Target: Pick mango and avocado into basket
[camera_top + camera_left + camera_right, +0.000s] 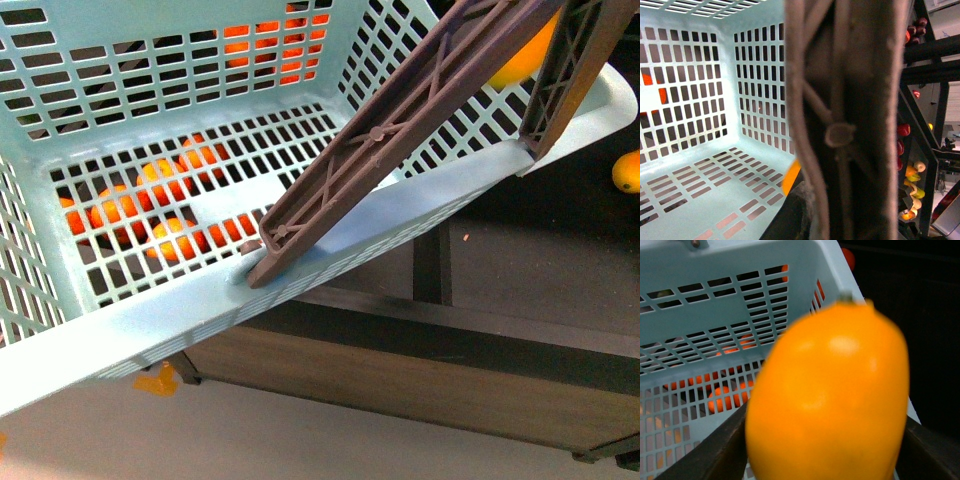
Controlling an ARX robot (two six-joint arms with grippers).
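The turquoise basket (120, 150) fills the front view, tilted, with its inside empty. Its brown-purple handle (400, 130) runs diagonally across it. In the left wrist view the handle (840, 120) is very close and blurred; my left gripper (825, 225) is shut on it above the basket floor (700, 170). My right gripper (825, 460) is shut on the yellow-orange mango (830, 400), its dark fingers (700, 455) on either side, over the basket's opening. The mango also shows behind the handle in the front view (522, 62). The avocado is out of view.
Small oranges (170, 235) show through the basket's floor slots, lying below it. A dark wooden shelf (450, 370) runs under the basket. A round orange fruit (627, 170) lies at the far right. A black rack with red and yellow fruit (903, 131) stands beyond the handle.
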